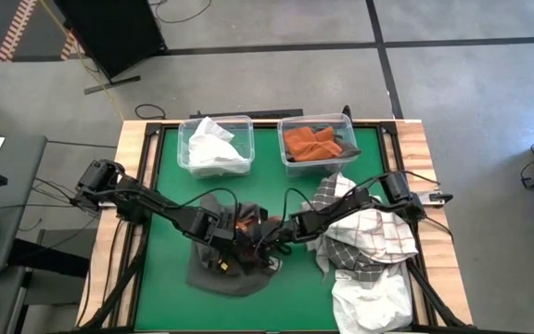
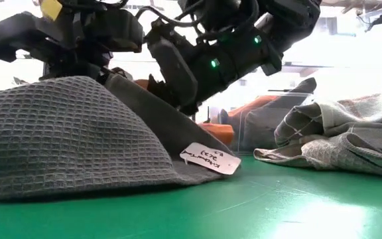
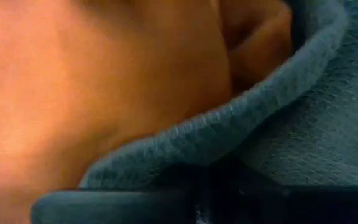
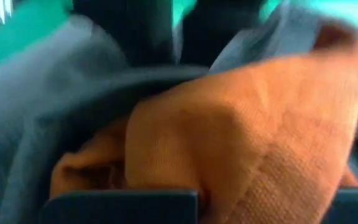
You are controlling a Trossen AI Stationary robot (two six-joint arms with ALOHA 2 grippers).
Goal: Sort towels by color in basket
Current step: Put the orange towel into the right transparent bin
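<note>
The fingers of both grippers are buried in cloth. Those of the left one are nearly together, perhaps clamped on a thin fold, but for the right one it cannot be told if they are apart, together, or clamped on anything. The left gripper and the right gripper are seen in the high view meeting over the dark grey towel, which lies in a heap near the front of the green table. A small orange towel is tucked in the folds of that heap, just between the two grippers. From the left gripper it lies toward 3 o'clock, and from the right gripper toward 9 o'clock, so both arms are about equally near. In the wrist views, orange cloth is pressed close against each camera, with grey cloth wrapped round it. The orange piece is judged to be the next thing to be lifted out. The bin with orange cloth is found toward 1 o'clock from the heap, and the bin with white cloth toward 12 o'clock. A checked towel is piled at 3 o'clock.
</note>
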